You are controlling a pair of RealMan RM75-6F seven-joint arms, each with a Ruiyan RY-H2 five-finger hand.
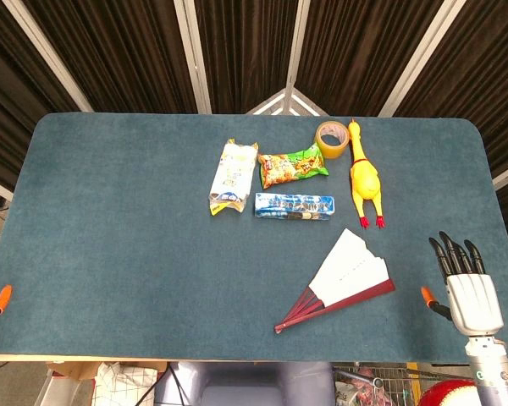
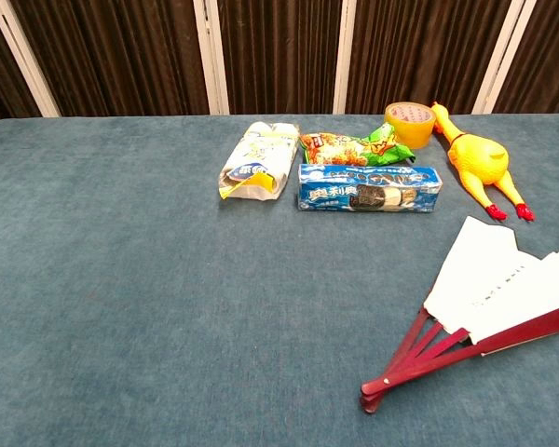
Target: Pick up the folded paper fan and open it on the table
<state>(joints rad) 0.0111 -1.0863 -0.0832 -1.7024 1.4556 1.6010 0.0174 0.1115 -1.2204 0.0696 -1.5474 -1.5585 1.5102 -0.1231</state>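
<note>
The paper fan (image 1: 345, 275) lies on the blue table (image 1: 118, 254) at the front right, partly spread, its white leaf fanned out and its dark red ribs meeting at a pivot toward the front. In the chest view the fan (image 2: 489, 279) reaches the right edge of the frame. My right hand (image 1: 467, 283) hovers to the right of the fan, apart from it, fingers straight and pointing away, holding nothing. My left hand is out of sight in the chest view, but its thumb shows at the left edge of the head view.
Behind the fan lie a blue biscuit pack (image 1: 294, 205), a green snack bag (image 1: 291, 166), a white-yellow packet (image 1: 233, 177), a tape roll (image 1: 331, 138) and a yellow rubber chicken (image 1: 363, 176). The orange tips of my thumbs show above the table.
</note>
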